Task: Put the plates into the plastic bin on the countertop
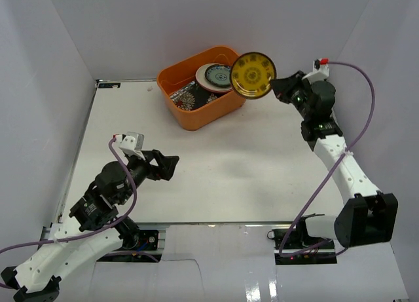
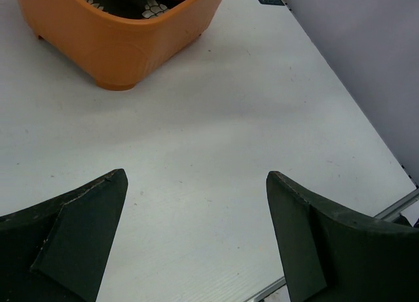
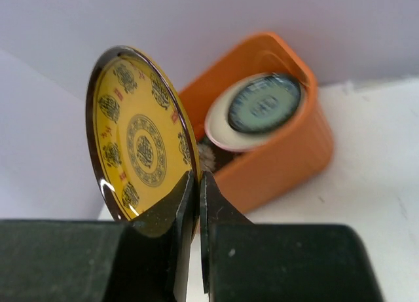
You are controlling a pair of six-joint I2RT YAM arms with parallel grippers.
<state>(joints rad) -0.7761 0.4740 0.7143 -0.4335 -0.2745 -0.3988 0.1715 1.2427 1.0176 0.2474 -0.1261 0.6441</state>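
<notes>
- Right gripper (image 1: 277,88): jaws closed to a thin slit, pinching the rim of a round yellow-patterned plate w/ dark glossy edge (image 1: 253,75)
- Plate attitude: held on edge, patterned face turned toward the overhead cam, clear of the tabletop
- Plate posn: in top view it overlaps the right-hand corner of the orange rectangular plastic bin (image 1: 204,116); right wrist view shows the bin beyond the plate; cannot tell if plate is over the rim or just beside it
- Bin: stands at far centre of the flat white countertop (image 1: 249,164), near the rear wall, set at an angle to it
- Bin contents: round teal-and-white patterned plate (image 1: 215,76) lies tilted at the right end; square black plate w/ white flowers (image 1: 185,96) sits lower at the left end; items beneath them cannot be made out
- Left gripper (image 1: 171,166): jaws wide apart, holding nothing; hangs over near-left part of countertop, well apart from bin, pointed toward it
- Left wrist view: two dark fingers (image 2: 78,236) at bottom edge w/ white surface between; bin corner at upper left
</notes>
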